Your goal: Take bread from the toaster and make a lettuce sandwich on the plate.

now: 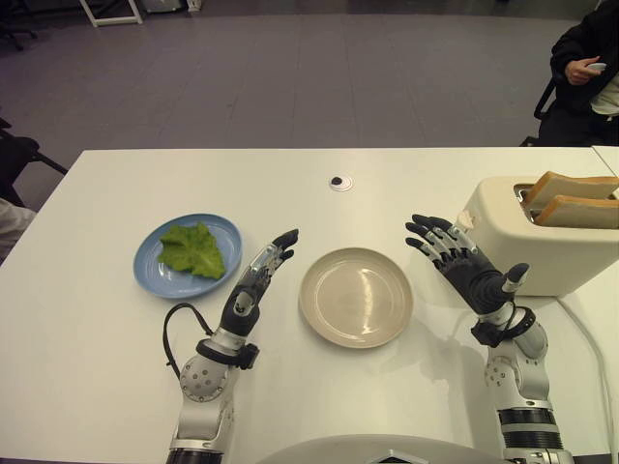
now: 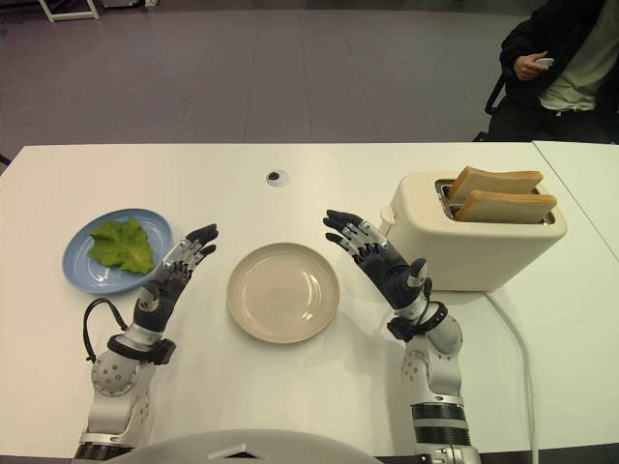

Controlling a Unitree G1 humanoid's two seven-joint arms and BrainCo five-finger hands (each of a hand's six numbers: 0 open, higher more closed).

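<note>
Cream toaster point(image 2: 464, 256) holding bread point(image 2: 498, 193), left hand point(image 2: 174, 275) and right hand point(image 2: 372, 256) splayed, empty, flanking beige plate point(image 2: 283, 292)

two bread slices point(image 2: 505, 206) in toaster point(image 2: 464, 253)

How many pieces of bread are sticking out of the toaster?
2. One tan bread slice stands in the cream plastic toaster's far slot, the other in its near slot. None seems hidden.

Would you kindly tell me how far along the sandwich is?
Nothing done: two bread slices stand in the toaster, the lettuce lies on the blue plate, the beige plate is bare. Left robot hand and right robot hand are open, holding nothing. All steps remain.
</note>
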